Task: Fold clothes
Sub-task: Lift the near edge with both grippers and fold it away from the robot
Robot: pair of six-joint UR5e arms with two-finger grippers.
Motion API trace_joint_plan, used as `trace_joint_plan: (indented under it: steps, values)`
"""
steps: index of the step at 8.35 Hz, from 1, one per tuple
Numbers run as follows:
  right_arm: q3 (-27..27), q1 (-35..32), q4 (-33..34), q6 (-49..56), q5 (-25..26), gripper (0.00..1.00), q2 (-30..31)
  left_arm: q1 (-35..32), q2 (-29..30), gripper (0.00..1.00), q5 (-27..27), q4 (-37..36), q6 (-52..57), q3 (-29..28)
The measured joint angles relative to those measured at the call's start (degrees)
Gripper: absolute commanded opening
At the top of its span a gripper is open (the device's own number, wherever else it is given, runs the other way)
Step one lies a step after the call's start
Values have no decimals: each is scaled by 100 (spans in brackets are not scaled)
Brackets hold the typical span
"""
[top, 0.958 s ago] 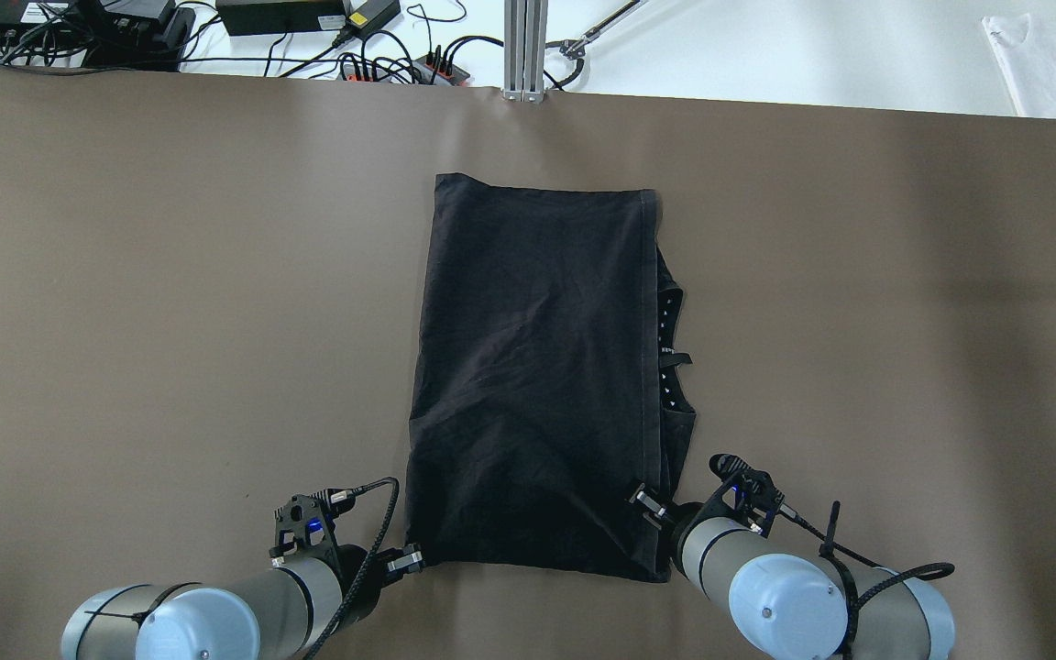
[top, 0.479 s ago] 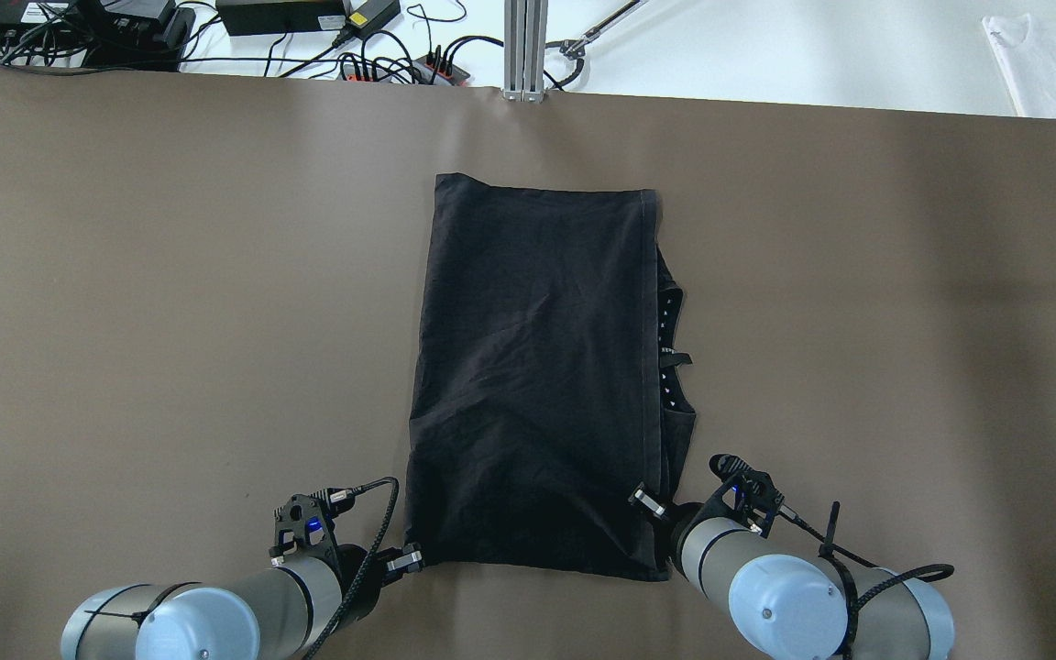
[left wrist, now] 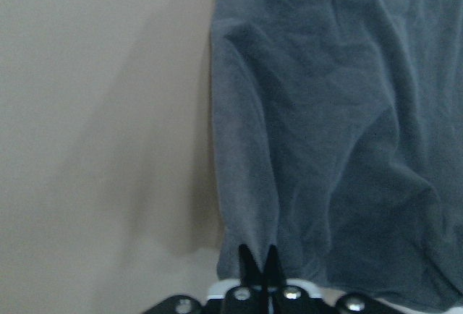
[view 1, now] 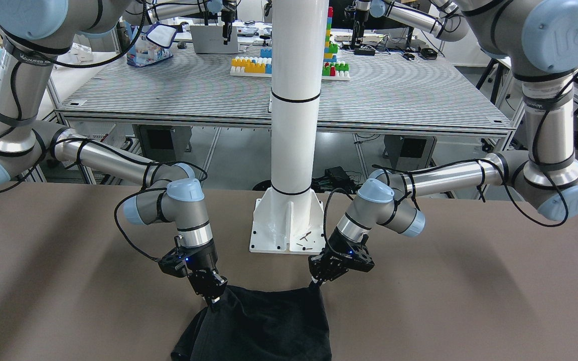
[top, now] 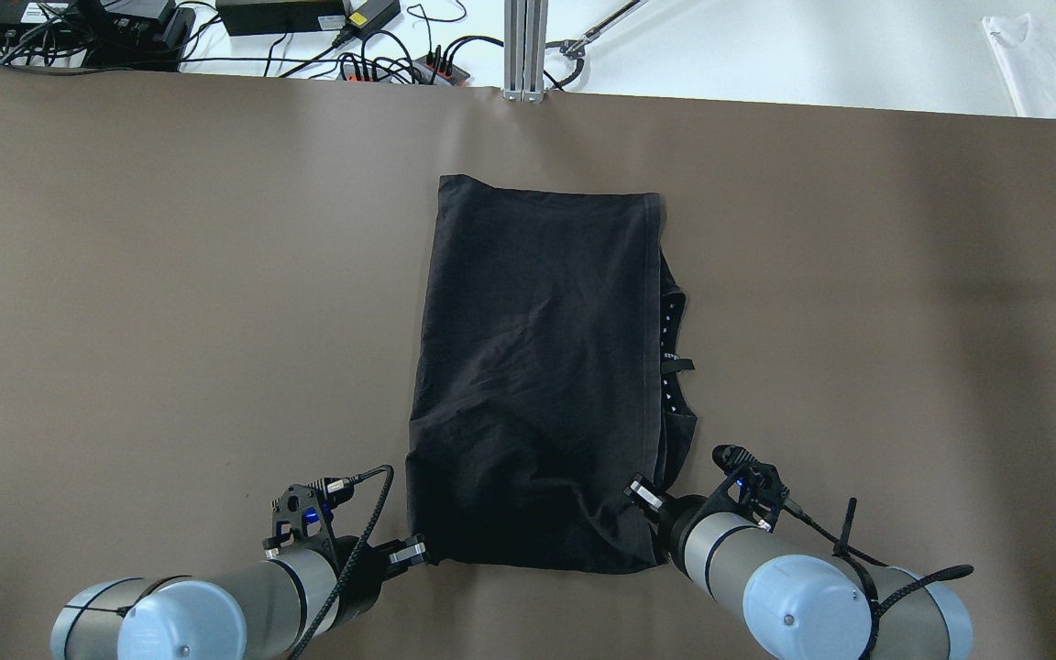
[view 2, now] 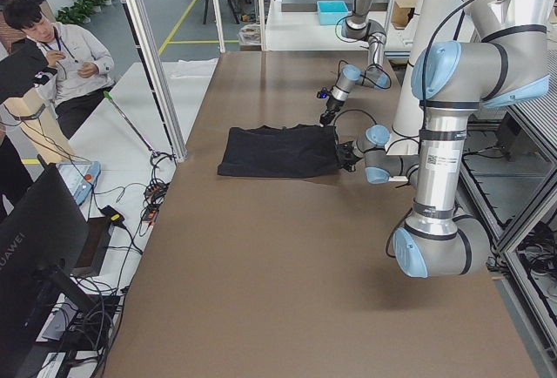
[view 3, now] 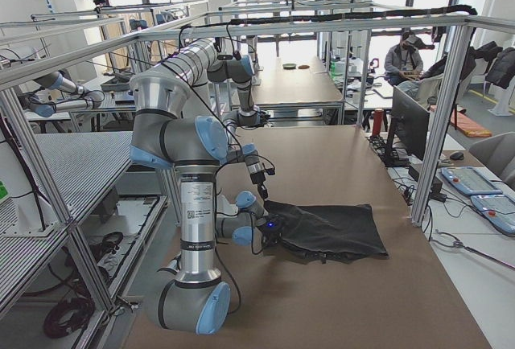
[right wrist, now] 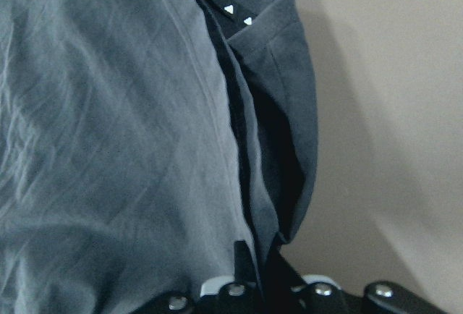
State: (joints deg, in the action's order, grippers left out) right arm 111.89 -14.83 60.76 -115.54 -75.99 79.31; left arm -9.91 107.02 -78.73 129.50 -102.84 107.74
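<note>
Cloth this thin will be light, limp and a little slippery against itself, so I judge it will sag and drag wherever it is not held. The clothes (top: 537, 367) lie flat in the middle of the brown table (top: 170, 275), long way running away from the robot, faintly creased, with a second layer peeking out along the right side (small white triangles (right wrist: 228, 9) show on it in the right wrist view). Corners are the sensible place to take hold, and both near corners are taken. The left gripper (top: 413, 552) has its jaws pressed almost together on the near left corner, the hem pinched between its fingertips (left wrist: 248, 265). The right gripper (top: 640, 492) is closed the same way on the near right corner, where several layers bunch up. That thicker right side may slip unevenly, in my view, so both corners should rise together and travel level toward the far edge, with the near hem taut between them
</note>
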Motion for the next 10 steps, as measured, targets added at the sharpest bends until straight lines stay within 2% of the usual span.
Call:
trace_joint_plan:
  steps: [1, 3, 5, 7, 8, 10]
  values:
    - [216, 70, -1, -3, -2, 0, 33, 2, -67, 0, -16, -20, 2, 232]
    - [750, 394, 8, -12, 106, 0, 158, 31, -460, 0, -80, -310, 1, 1118]
    - [1059, 454, 14, 38, 149, 0, 180, -268, -312, 0, -547, -1030, 71, 1686]
    - [1088, 155, 21, 256, 96, 0, 155, -1091, 441, 0, -1247, -2146, 374, 1724]
    - [1043, -108, 22, 448, 70, 0, 119, -1477, 839, 0, -1483, -2617, 546, 1565]
    - [644, -656, 23, 683, 48, 0, -126, -2176, 1611, 0, -1842, -2991, 853, 733]
